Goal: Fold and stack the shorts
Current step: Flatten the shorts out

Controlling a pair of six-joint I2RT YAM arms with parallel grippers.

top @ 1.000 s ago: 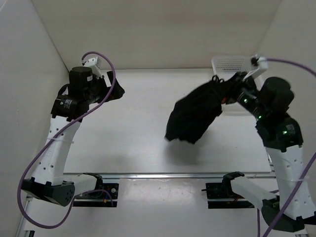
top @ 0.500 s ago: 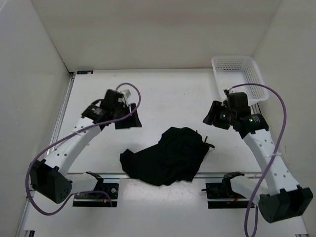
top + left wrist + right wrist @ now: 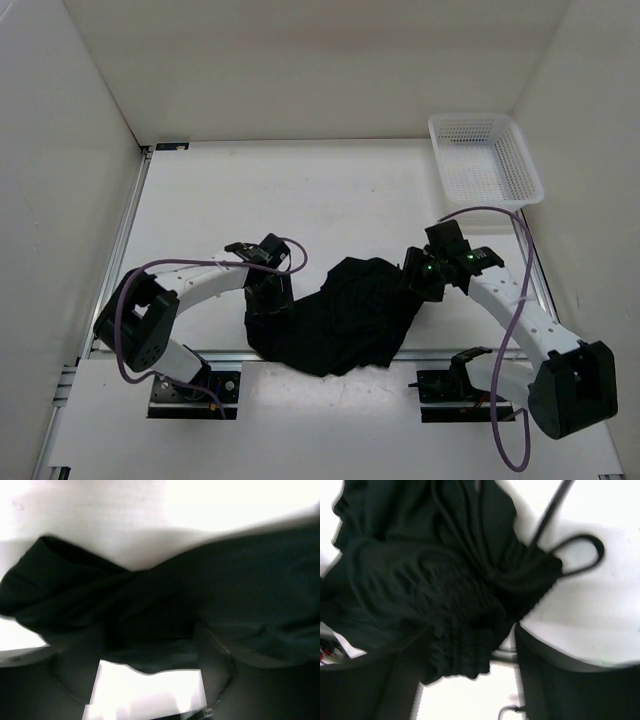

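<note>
One pair of black shorts (image 3: 335, 315) lies crumpled low in the centre of the overhead frame, on the white surface (image 3: 330, 200) and close to its near edge. One white mesh basket (image 3: 485, 160) sits well apart from it at the upper right. Two arms reach inward, one from each side. The left tool (image 3: 268, 298) meets the left edge of the heap and the right tool (image 3: 413, 282) meets its right edge. From above, both tools are dark shapes against dark cloth, and how wide they stand cannot be read there. The wrist cameras show it. In the left wrist view the two fingers (image 3: 70, 680) are spread wide at the bottom of the frame, and a twisted fold of the shorts (image 3: 165, 610) runs across the gap, with bare surface showing between them, so nothing is pinched. In the right wrist view the fingers (image 3: 540, 680) are likewise wide apart. The gathered waistband of the shorts (image 3: 445, 580) is bunched between them, with a sliver of white beside the right finger. Only this view shows the thin drawstring (image 3: 549, 512), which loops onto the surface at the upper right.
</note>
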